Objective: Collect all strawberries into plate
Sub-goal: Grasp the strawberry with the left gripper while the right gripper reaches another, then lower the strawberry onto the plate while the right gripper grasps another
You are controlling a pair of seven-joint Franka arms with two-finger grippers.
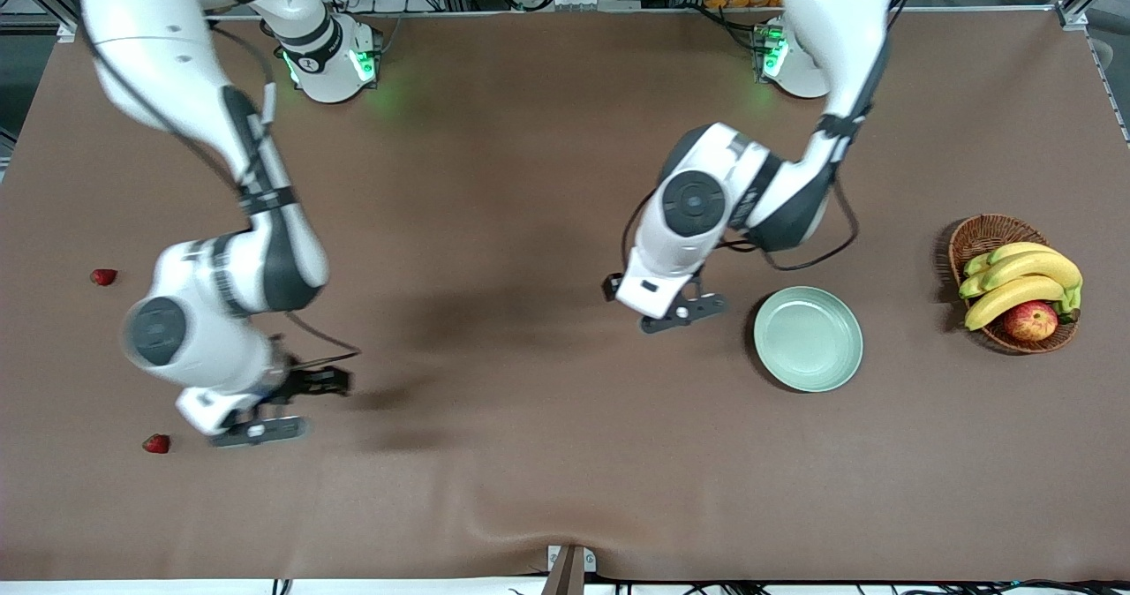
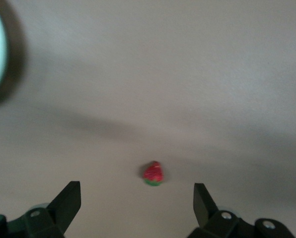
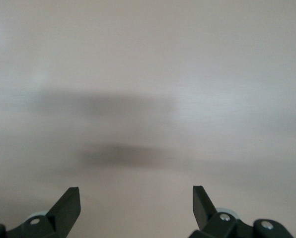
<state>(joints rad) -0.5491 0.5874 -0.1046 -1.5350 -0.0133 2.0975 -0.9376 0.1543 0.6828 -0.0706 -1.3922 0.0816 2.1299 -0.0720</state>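
I see one strawberry at lower left of the frame, right tool just beside it over the worktop, fingers apart, empty. Plate sits right of centre, empty. Left tool hangs by it, fingers apart, a strawberry below. Another strawberry sits at the left edge.

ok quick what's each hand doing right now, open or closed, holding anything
Left hand: open, empty, over a strawberry on the table.
Right hand: open, empty, over bare table.
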